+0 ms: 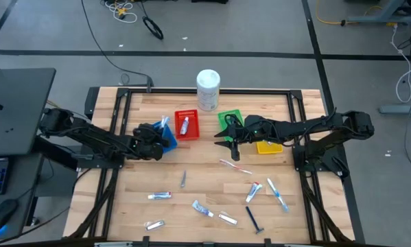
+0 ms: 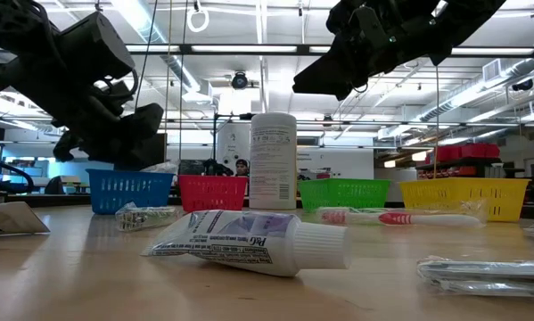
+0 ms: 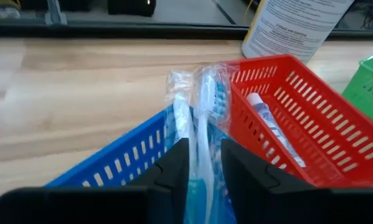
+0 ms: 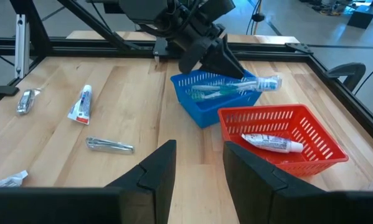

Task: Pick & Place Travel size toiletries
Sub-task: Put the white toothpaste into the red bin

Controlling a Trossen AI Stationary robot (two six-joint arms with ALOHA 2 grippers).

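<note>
My left gripper [image 1: 161, 139] is over the blue basket [image 1: 169, 139], opening around a blue-white toothbrush in clear wrap [image 3: 202, 118]. It also shows in the right wrist view [image 4: 233, 70]. The red basket [image 1: 186, 125] beside it holds a white toothpaste tube [image 4: 270, 143]. My right gripper [image 1: 227, 143] hangs open and empty above the table, at the near left edge of the green basket [image 1: 229, 120]. More toiletries lie on the near half of the table: a pink toothbrush [image 1: 234, 166], tubes [image 1: 159, 195], a razor [image 1: 253, 218] and sachets [image 1: 155, 224]. My left gripper is letting go of the wrapped toothbrush, its handle [image 3: 203, 163] still between its two fingers. The fingers slant down from the table's left side and lie along the brush. The head end [image 4: 268, 81] sticks out past the fingertips, over the blue basket's rim toward the far edge of the table. The brush lies about level.
A big white tub [image 1: 208, 89] stands behind the baskets at the far edge. The four baskets stand in a row across the middle of the table. A black frame [image 1: 123, 96] runs around the table. There is bare wood between the baskets and the loose items.
</note>
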